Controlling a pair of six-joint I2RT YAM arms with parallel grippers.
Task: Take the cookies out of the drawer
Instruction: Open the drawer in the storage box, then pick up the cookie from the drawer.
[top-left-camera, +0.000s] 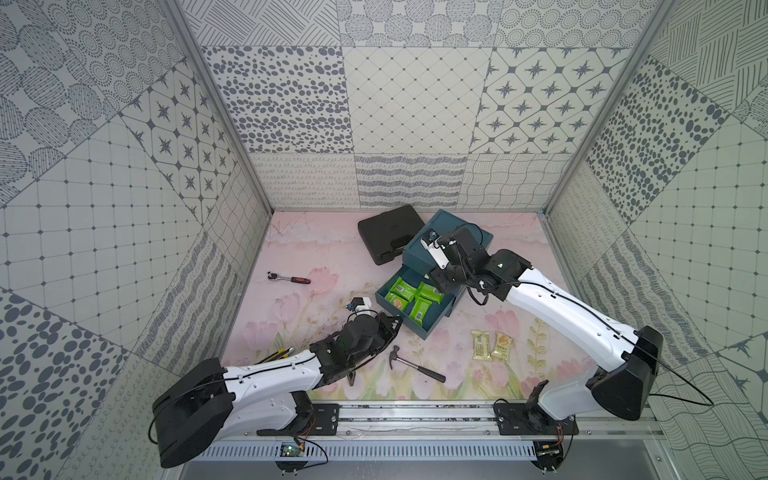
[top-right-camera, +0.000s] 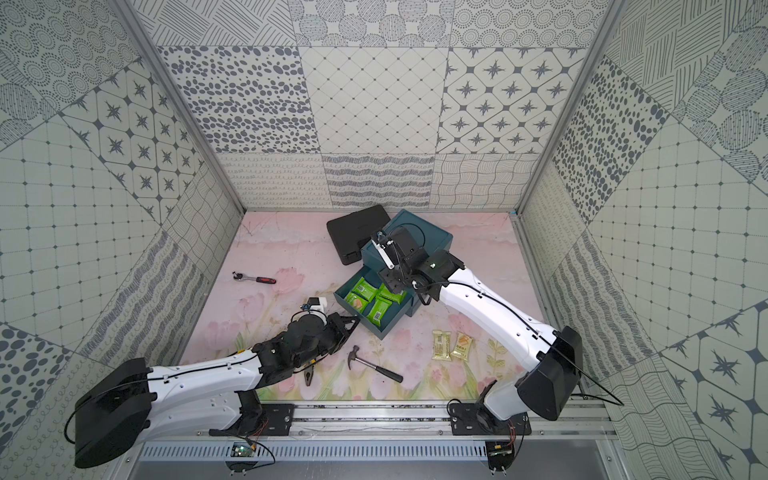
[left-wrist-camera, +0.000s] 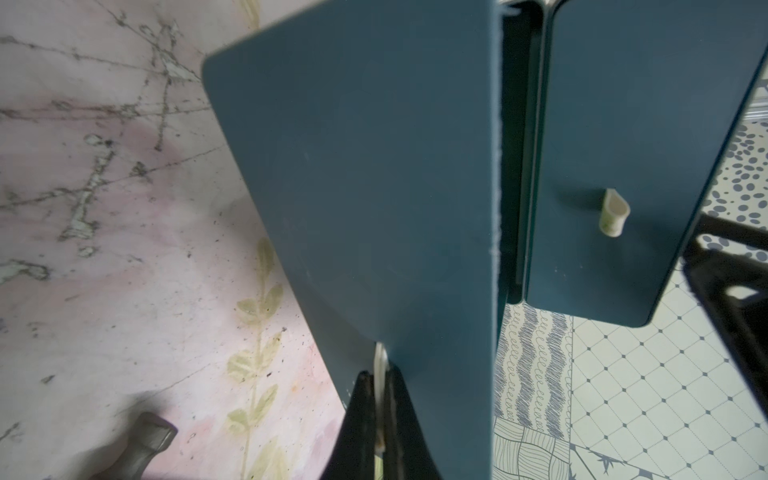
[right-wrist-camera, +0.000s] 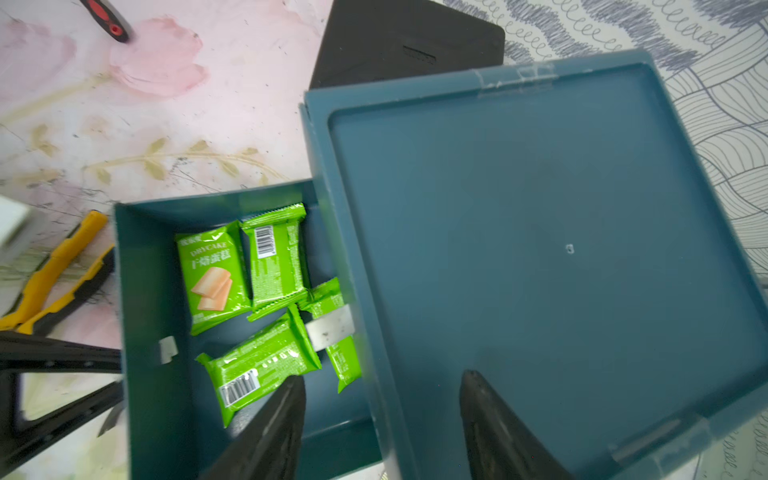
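A: Where are the cookies?

B: We count four flat, bright green cookie packets (right-wrist-camera: 257, 365) in the pulled-out teal plastic drawer (right-wrist-camera: 141, 332). Two beige-tan wrapped packets (top-left-camera: 482, 344) lie on the pink flowered table (top-left-camera: 316, 249), well apart from the drawer and near our right arm.

A: And our jaws?

B: Our left gripper (left-wrist-camera: 380, 374) is pressed together on the pale knob (left-wrist-camera: 380, 357) of the drawer front, so it's busy. Our right gripper (right-wrist-camera: 382, 378) hangs above with its jaws spread and nothing between them. It's the nearer one.

A: Which way does the closest packet lie?

B: Below and just ahead of one fingertip (right-wrist-camera: 286, 411). The other fingertip is over the flat top of the teal plastic cabinet (right-wrist-camera: 540, 249), so the jaws straddle the cabinet's front edge. We judge they must shift out over the drawer before going down. The packet's long axis slants across the drawer, roughly along the line between our fingertips. We'd likely turn the wrist to take it across its short side.

A: Anything readable?

B: One packet (right-wrist-camera: 212, 278) reads "DRYCAKE" above Chinese characters and a picture of tan biscuits. Two others show barcodes. The print on the beige ones is too small.
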